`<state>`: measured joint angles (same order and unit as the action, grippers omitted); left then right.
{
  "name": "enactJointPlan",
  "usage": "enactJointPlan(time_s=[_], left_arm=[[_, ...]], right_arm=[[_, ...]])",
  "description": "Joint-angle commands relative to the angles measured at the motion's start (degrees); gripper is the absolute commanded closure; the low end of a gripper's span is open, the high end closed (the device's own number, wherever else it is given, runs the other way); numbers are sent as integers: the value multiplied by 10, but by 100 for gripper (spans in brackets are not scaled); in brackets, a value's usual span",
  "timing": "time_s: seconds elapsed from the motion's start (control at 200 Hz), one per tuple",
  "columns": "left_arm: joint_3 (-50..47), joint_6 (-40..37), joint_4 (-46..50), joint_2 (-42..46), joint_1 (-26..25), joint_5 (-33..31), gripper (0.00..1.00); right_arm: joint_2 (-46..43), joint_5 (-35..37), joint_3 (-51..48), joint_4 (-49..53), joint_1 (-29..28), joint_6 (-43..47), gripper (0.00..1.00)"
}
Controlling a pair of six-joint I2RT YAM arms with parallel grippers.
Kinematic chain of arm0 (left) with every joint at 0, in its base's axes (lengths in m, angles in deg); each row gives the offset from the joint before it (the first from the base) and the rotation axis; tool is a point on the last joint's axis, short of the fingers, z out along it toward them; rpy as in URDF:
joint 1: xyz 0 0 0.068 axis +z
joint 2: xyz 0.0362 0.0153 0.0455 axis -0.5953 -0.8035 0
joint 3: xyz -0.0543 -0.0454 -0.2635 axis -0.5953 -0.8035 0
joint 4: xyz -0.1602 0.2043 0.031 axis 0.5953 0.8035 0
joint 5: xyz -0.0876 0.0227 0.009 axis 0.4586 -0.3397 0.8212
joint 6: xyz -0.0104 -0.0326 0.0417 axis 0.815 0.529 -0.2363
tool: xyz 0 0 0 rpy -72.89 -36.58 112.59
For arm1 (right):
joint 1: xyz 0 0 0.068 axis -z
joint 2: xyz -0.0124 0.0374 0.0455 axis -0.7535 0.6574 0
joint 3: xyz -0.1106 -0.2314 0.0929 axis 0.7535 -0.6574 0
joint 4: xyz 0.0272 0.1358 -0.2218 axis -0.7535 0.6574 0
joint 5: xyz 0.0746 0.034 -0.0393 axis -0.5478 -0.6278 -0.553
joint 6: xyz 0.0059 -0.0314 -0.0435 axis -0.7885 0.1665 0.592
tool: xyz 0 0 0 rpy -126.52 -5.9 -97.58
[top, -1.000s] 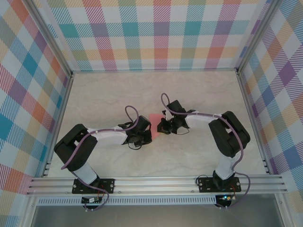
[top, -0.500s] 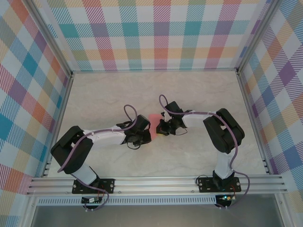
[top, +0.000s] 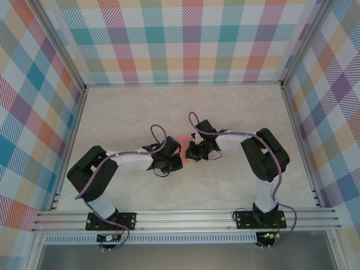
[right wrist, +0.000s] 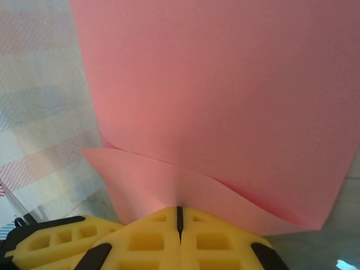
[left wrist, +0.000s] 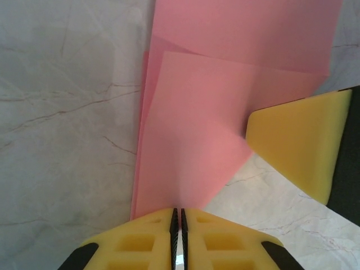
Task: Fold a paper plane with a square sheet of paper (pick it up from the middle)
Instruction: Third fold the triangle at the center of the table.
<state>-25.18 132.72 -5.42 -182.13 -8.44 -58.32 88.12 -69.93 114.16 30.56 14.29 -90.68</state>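
Both arms reach in toward the middle of the desk (top: 236,112), and the salmon-pink sheet of paper (top: 183,147) is right there between the two hands. From above you only get a small pink patch, since the left hand (top: 169,161) covers its left side and the right hand (top: 194,151) its right.

Left wrist view: the left hand's yellow fingers (left wrist: 152,236) are close together with just a thin slit between them. The near edge of the paper runs straight into that slit, but it's not pinching the sheet. The paper is already folded, with one flap lying over another layer and a slanted crease across the top. A yellow finger of the right hand pokes in from the right, up against the paper's edge.

Right wrist view: the right hand's fingers are closed tight on the paper's lower edge. The sheet rises in front of the camera with two layers showing, and the plaid wall (right wrist: 39,84) is behind it on the left.
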Motion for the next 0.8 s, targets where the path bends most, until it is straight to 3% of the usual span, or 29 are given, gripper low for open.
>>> enactJointPlan(time_s=[0.0,0.31,0.8], left_arm=[[-15,3,21,0,-3,-4,87],[-59,4,30,30,-2,7,88],[-48,-45,69,44,-4,37,90]], right_arm=[[33,43,7,35,0,-7,97],[47,58,20,60,1,-16,97],[57,61,23,66,1,-19,97]])
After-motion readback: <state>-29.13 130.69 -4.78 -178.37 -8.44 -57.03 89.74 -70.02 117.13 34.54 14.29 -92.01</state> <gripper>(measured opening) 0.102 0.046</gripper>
